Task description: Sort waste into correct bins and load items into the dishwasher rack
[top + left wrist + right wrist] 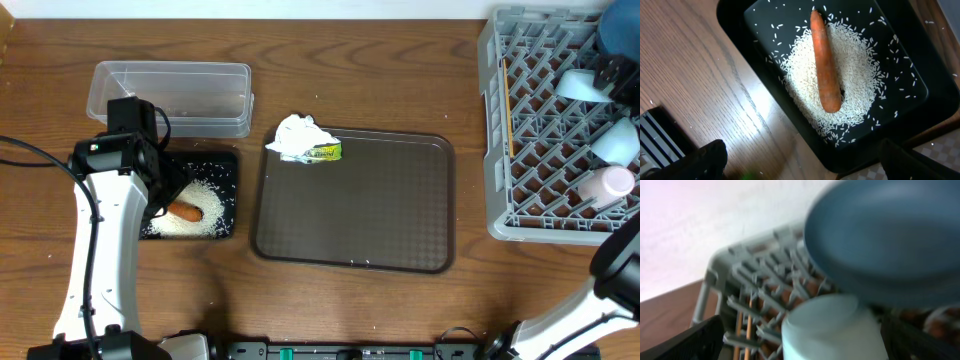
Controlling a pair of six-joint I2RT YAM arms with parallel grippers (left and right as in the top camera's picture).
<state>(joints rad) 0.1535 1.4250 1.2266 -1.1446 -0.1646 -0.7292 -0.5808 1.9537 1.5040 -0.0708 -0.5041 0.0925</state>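
The heap of white rice [190,222] and the orange carrot [186,211] lie in the black tray [222,168]; in the left wrist view the carrot [824,65] rests on the rice [850,65]. My left gripper [160,195] hovers over that tray, open and empty. The crumpled tissue [298,134] and the yellow-green wrapper [325,152] lie on the brown tray's far left corner. The grey rack [498,130] holds the chopsticks [507,110], a light-blue bowl [580,85], a pale cup [605,185] and the teal bowl [618,25]. My right gripper [608,68] is open over the rack, by the light-blue bowl [830,330] and teal bowl [885,240].
The clear tub [170,92] stands behind the black tray, with nothing in it. The brown serving tray [360,210] lies mid-table. Another light-blue dish [615,140] sits in the rack. The left arm stretches along the table's left side.
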